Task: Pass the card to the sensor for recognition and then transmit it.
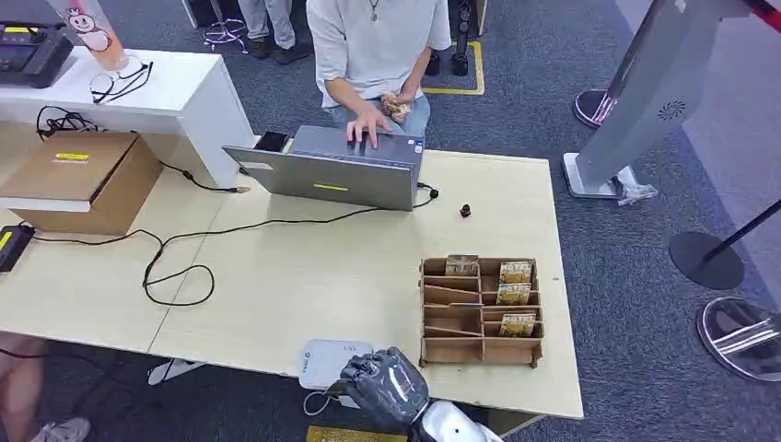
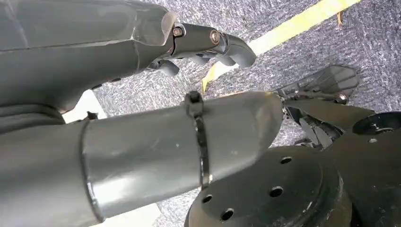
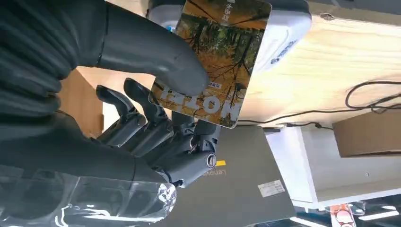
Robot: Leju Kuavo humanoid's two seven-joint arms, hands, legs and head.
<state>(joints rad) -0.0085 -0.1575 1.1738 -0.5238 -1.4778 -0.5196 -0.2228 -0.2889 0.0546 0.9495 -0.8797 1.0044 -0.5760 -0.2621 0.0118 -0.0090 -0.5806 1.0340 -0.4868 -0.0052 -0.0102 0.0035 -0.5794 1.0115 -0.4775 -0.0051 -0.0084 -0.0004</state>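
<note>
One card [image 3: 213,56] is out of the wooden card rack [image 1: 481,311] and pinched between the thumb and fingers of the right hand [image 1: 387,385], held over the white sensor [image 1: 330,361] at the worktop's [image 1: 304,276] near edge. Recognition looks underway; passing it on remains. Hanging above the carpet, the left hand [image 2: 208,45] holds nothing, fingers loosely curled.

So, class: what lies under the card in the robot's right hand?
The white sensor on the table lies under the card; the card covers only one end of it.
</note>
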